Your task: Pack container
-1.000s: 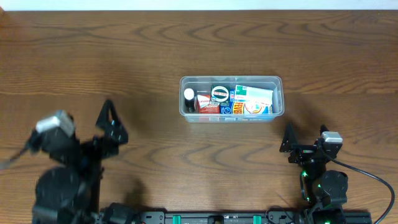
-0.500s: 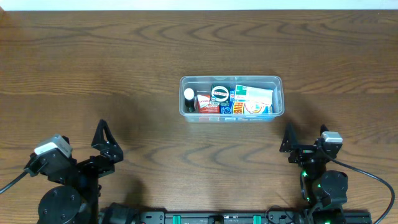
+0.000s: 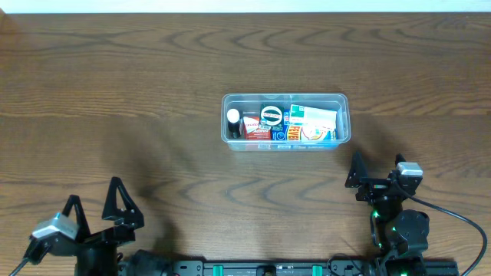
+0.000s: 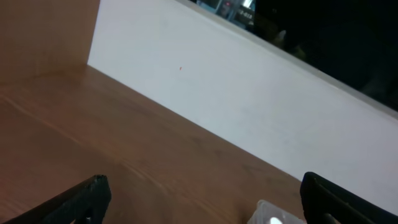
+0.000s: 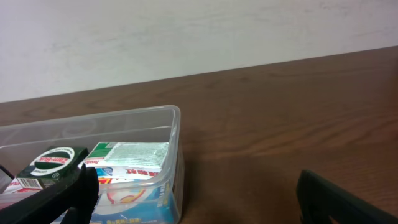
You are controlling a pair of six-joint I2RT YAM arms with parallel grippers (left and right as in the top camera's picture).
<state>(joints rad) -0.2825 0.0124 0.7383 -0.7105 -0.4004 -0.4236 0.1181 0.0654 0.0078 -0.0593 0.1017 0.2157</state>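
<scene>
The clear plastic container stands at the table's middle, filled with several small packaged items. Its right end shows in the right wrist view, with a white-and-green box and a dark green box with a round white logo inside. A corner of it shows at the bottom of the left wrist view. My left gripper is open and empty at the front left, near the table's edge. My right gripper is open and empty at the front right, short of the container.
The wooden table spreads around the container. A white wall runs along its far edge. A brown side panel stands at the left in the left wrist view.
My left arm has pulled back towards the front edge and folded down, its gripper now lower left. The right arm and the container have not moved.
</scene>
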